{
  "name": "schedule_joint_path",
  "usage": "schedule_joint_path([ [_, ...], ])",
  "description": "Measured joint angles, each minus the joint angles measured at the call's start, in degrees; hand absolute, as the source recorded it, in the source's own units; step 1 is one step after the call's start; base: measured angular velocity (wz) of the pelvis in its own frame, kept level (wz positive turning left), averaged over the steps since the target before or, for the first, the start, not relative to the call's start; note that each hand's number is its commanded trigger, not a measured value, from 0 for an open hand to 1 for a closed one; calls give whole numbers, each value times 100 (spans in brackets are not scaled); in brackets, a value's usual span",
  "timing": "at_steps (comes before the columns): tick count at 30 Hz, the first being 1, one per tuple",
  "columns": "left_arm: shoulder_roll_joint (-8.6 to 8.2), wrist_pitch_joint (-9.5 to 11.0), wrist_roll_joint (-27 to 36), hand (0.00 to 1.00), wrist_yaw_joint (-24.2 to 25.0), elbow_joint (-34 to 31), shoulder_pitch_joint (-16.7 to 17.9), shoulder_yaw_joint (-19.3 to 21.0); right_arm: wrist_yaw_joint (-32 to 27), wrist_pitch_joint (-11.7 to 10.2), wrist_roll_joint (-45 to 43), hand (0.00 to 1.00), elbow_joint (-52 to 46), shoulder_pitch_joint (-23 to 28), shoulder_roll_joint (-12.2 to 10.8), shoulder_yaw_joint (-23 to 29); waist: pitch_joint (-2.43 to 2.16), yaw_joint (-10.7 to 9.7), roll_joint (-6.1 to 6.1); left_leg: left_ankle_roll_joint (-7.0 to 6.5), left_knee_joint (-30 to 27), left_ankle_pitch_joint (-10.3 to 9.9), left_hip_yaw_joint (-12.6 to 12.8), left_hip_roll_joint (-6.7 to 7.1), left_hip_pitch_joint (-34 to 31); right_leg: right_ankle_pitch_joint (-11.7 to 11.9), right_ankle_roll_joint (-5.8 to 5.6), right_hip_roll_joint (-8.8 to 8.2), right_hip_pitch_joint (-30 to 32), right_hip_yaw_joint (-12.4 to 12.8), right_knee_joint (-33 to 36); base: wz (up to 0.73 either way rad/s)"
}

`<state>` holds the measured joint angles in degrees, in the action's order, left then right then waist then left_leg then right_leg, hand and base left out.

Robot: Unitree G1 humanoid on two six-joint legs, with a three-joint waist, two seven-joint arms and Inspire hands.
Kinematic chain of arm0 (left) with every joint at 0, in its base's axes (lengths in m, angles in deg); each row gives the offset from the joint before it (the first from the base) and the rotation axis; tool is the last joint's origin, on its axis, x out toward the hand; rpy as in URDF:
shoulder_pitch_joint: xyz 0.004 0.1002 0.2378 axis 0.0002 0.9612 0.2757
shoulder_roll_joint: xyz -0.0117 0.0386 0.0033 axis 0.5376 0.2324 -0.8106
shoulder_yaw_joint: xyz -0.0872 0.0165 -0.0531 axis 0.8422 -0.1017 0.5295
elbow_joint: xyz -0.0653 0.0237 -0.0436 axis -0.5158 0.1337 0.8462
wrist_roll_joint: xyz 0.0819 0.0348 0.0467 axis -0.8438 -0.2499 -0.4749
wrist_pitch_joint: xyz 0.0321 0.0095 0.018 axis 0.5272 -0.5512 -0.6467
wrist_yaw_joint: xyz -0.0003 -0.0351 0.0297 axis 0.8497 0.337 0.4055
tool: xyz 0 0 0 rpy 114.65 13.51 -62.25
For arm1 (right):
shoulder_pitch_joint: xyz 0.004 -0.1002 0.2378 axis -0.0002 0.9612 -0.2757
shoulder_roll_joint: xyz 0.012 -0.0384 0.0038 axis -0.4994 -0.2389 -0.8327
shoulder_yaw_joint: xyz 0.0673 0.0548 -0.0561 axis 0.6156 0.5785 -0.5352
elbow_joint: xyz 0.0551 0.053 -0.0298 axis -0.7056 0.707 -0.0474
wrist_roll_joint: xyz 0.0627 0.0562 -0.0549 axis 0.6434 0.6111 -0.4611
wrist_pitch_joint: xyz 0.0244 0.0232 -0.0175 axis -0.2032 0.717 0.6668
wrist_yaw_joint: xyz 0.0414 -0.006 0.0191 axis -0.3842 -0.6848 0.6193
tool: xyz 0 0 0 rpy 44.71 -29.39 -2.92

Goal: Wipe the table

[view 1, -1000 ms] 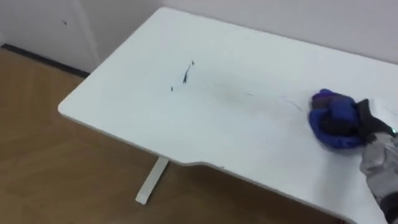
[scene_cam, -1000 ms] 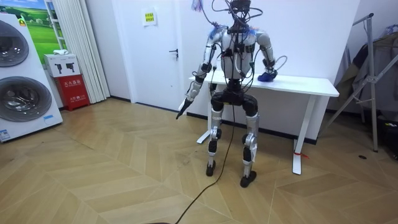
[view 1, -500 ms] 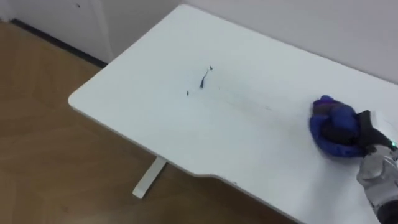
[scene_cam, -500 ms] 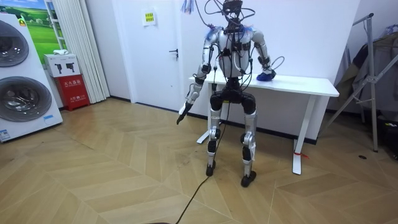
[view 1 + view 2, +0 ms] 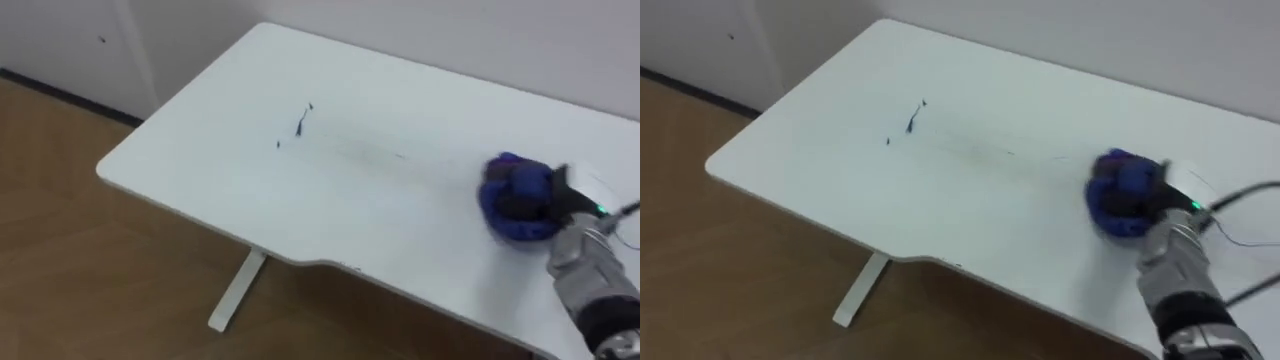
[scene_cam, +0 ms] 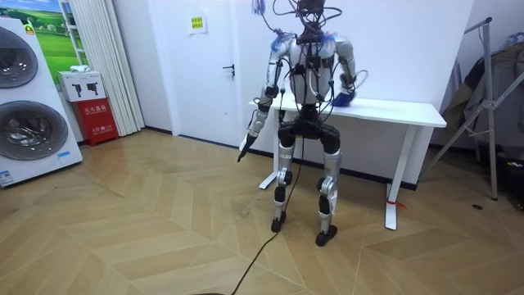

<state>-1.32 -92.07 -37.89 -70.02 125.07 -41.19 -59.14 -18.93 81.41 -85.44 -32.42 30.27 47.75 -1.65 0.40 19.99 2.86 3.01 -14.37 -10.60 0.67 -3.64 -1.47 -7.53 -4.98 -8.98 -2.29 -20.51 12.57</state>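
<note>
Cloth (image 5: 508,190) in right hand (image 5: 562,198) sits inside table (image 5: 300,200) edges.

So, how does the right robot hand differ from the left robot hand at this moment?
The right robot hand is up at the white table, its fingers curled on the blue cloth; the left robot hand hangs beside the body, below the tabletop. The right robot hand touches the cloth, the left robot hand touches neither cloth nor table.
</note>
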Motion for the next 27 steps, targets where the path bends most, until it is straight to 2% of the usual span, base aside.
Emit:
schedule_joint_path([
  [1,0,-22,6,0,27,-13,-7,-3,44,-70,0,100,3,-147,-8,-15,15,192,28,0,7,13,-42,4,-36,-1,2,5,23,-15,-7,13],
  [3,3,-102,24,0,60,-17,66,34,37,-83,14,100,46,-330,-5,-9,19,345,42,-8,-17,28,-140,33,-91,-1,0,-1,17,-59,-33,31],
  [6,95,-160,29,0,60,11,328,101,-5,-233,160,100,295,-322,103,29,20,259,41,-14,-10,33,-441,75,-76,2,-5,-11,-156,-405,-103,53],
  [8,98,-171,23,0,61,9,417,145,-83,-241,189,100,536,-85,151,327,19,188,41,-15,15,33,-542,95,-49,1,-5,-14,-239,-488,-125,39],
  [10,91,-169,38,0,61,11,646,188,-446,-721,451,100,580,580,146,955,28,-54,19,-23,100,37,-529,123,94,-7,-18,-28,-397,-505,-199,15],
  [11,74,-168,27,0,61,8,677,251,-518,-828,475,100,580,735,146,1116,17,-153,37,-24,102,36,-518,137,115,-17,-34,-40,-432,-505,-199,29],
  [12,58,-155,13,0,62,17,680,407,-647,-1029,509,100,577,1048,146,1488,7,-410,40,-35,105,34,-505,159,128,-37,-66,-57,-513,-502,-200,32],
  [13,59,-102,-63,0,63,41,699,541,-747,-1179,526,100,578,1357,149,1854,-25,-582,66,-41,122,36,-477,160,173,-41,-71,-62,-554,-486,-195,22],
  [14,59,-67,-106,0,63,40,690,608,-789,-1226,542,100,578,1482,153,2003,-29,-624,74,-43,139,35,-443,160,215,-44,-76,-64,-578,-488,-203,-11],
  [16,62,105,-228,0,61,31,662,842,-989,-1326,584,100,592,1990,208,2478,-78,-867,91,-67,198,15,-311,148,377,-58,-98,-78,-655,-453,-204,-28],
  [17,71,143,-241,0,53,25,665,858,-1033,-1334,598,100,592,2107,235,2559,-85,-925,85,-69,216,3,-280,143,428,-58,-99,-78,-693,-448,-205,-25],
  [19,77,194,-308,0,-37,-34,667,904,-1121,-1384,748,100,591,2594,382,2785,-136,-1147,57,-72,237,-52,-196,133,551,-59,-101,-81,-818,-461,-212,-21],
  [21,78,244,-313,0,-44,-69,646,876,-1145,-1379,943,100,577,2853,522,2812,-167,-1224,28,-70,181,-94,-115,110,620,-67,-114,-81,-871,-463,-207,-25],
  [23,69,256,-309,0,-44,-146,641,746,-1143,-1341,963,100,507,2955,595,2816,-177,-1254,6,-65,119,-114,-30,93,620,-72,-122,-80,-862,-435,-202,-29],
  [24,47,255,-303,0,-46,-205,629,674,-1143,-1285,993,100,460,2928,600,2806,-176,-1248,-5,-61,121,-111,36,85,632,-73,-123,-78,-862,-378,-203,-27],
  [26,14,234,-310,0,-47,-244,623,516,-1143,-1036,1101,100,372,2795,590,2681,-167,-1217,-47,-59,94,-107,77,80,660,-71,-120,-72,-860,-320,-191,-23],
  [27,-29,198,-309,0,-51,-246,586,458,-1142,-772,1099,100,321,2637,561,2613,-157,-1147,-86,-35,96,-121,78,76,680,-58,-99,-62,-842,-268,-178,-41],
])
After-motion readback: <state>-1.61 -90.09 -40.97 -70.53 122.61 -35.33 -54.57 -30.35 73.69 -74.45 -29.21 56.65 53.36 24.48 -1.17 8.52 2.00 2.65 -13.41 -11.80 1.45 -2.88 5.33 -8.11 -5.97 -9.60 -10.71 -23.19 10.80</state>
